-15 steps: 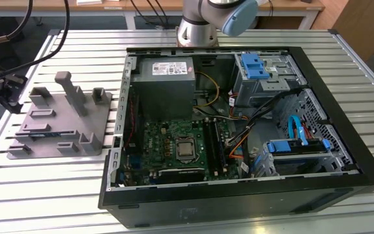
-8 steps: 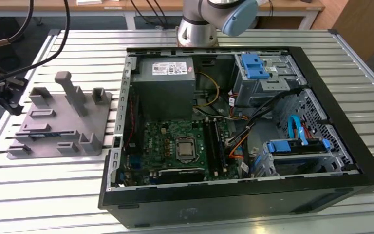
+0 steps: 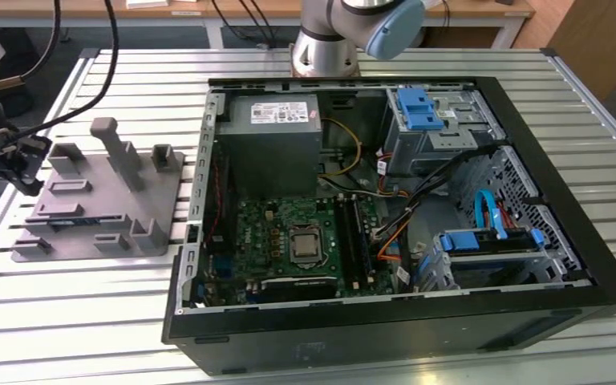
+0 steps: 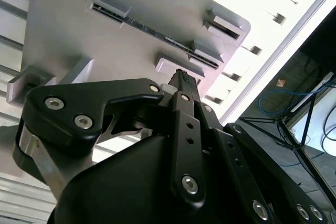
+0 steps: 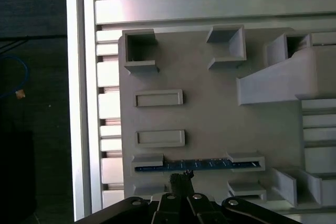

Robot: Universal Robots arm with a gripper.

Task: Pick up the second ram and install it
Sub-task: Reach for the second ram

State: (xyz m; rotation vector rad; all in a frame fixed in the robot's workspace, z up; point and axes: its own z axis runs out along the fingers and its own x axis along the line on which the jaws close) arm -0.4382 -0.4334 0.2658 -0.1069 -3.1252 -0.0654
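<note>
The gripper (image 5: 181, 178), jaws together and empty, hovers over the grey tray (image 5: 210, 124). The ram (image 5: 197, 165) stands on edge in a slot at the tray's outer side, just ahead of the gripper, its long axis crosswise to the approach, seemingly untouched.

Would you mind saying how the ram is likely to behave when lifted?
The ram looks thin and flat, so probably light and fairly stiff. It stands on edge in slots of the tray, so it may bind if lifted tilted.
</note>
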